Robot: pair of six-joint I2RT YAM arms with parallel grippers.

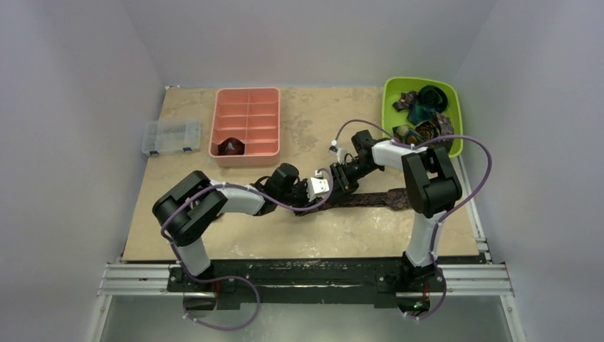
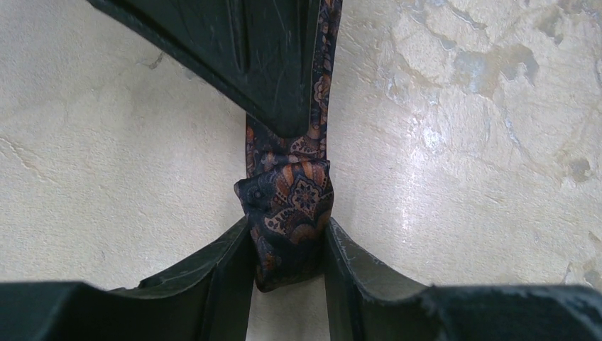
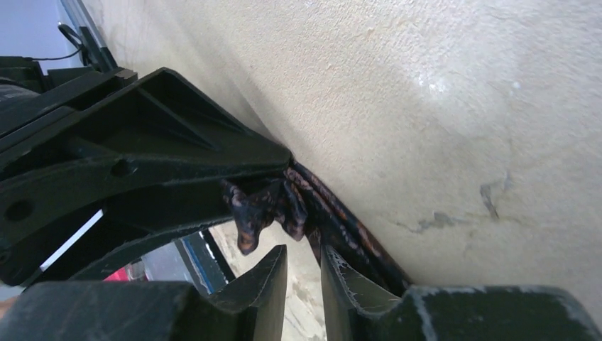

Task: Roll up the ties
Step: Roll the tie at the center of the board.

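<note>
Squeezing the folded end of the brown patterned tie (image 2: pixel 291 195) is the left end effector (image 2: pixel 287 229). The rest lies flat on the table (image 2: pixel 461 142). The tips of the right end effector (image 3: pixel 303 252) stand slightly apart beside it.

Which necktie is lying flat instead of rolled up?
The dark brown-maroon patterned necktie stretched across the table; the others are coils in the green plastic bin and pink compartment tray.
</note>
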